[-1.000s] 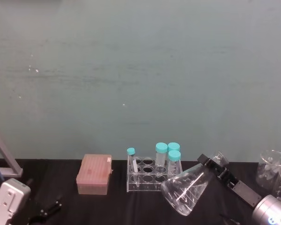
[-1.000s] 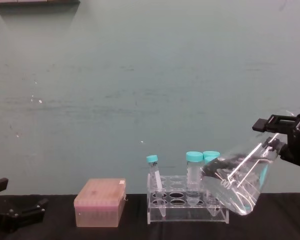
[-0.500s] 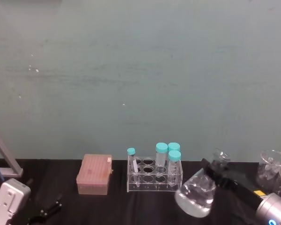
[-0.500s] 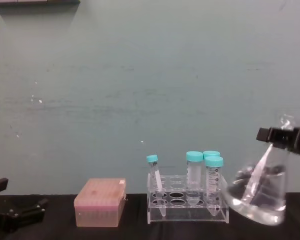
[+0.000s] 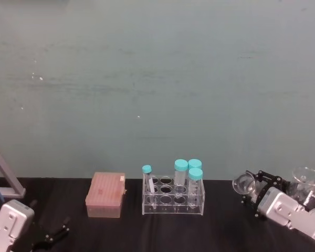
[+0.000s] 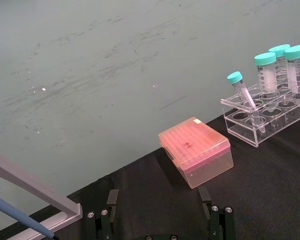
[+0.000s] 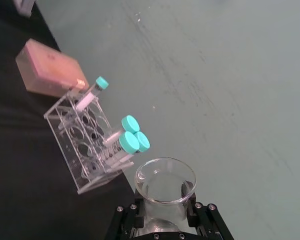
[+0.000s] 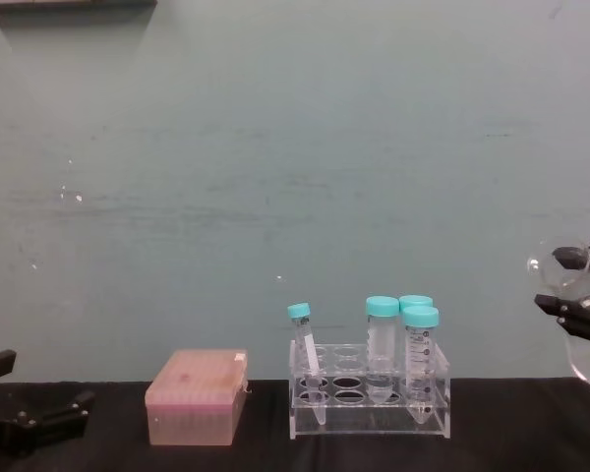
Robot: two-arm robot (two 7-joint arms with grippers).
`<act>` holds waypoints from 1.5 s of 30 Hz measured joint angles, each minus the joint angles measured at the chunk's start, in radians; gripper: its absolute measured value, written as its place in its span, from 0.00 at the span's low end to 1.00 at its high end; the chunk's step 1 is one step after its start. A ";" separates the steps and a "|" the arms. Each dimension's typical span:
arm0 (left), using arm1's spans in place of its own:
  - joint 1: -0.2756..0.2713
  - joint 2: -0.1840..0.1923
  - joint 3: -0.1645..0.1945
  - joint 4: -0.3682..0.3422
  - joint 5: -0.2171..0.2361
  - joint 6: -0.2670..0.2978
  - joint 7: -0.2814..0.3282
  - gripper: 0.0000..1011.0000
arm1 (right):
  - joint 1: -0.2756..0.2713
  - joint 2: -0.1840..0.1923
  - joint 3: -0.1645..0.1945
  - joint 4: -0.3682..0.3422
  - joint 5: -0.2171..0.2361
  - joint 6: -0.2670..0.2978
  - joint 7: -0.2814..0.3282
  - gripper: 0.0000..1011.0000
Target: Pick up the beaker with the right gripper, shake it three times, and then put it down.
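The beaker [image 7: 165,181], a clear glass flask, is held by its neck in my right gripper [image 7: 162,214], which is shut on it. In the head view the beaker [image 5: 245,183] shows its round rim at the right, just ahead of the right gripper [image 5: 254,191]; its base is hidden under the arm. In the chest view the beaker [image 8: 549,264] is raised at the right edge, tilted with its mouth to the left, in the right gripper [image 8: 572,283]. My left gripper [image 6: 160,226] rests open and empty at the lower left [image 5: 52,234].
A clear tube rack [image 5: 173,195] with teal-capped tubes [image 5: 181,166] stands mid-table, left of the beaker. A pink tip box [image 5: 105,195] sits further left. More glassware [image 5: 306,181] stands at the far right. A grey stand [image 6: 35,192] is at the left.
The right gripper has swung the beaker to the right and turned it, so the base moved from the rack's side to the right edge. The left arm has not moved.
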 joint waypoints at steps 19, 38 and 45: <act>0.000 0.000 0.000 0.000 0.000 0.000 0.000 0.99 | -0.028 -0.116 0.125 0.011 0.248 0.087 0.128 0.45; 0.000 0.000 0.000 0.000 0.000 0.000 0.000 0.99 | -0.062 -0.216 0.176 0.001 0.553 0.293 0.178 0.45; 0.000 0.000 0.000 0.000 0.000 0.000 0.000 0.99 | -0.061 -0.216 0.177 0.001 0.553 0.292 0.177 0.45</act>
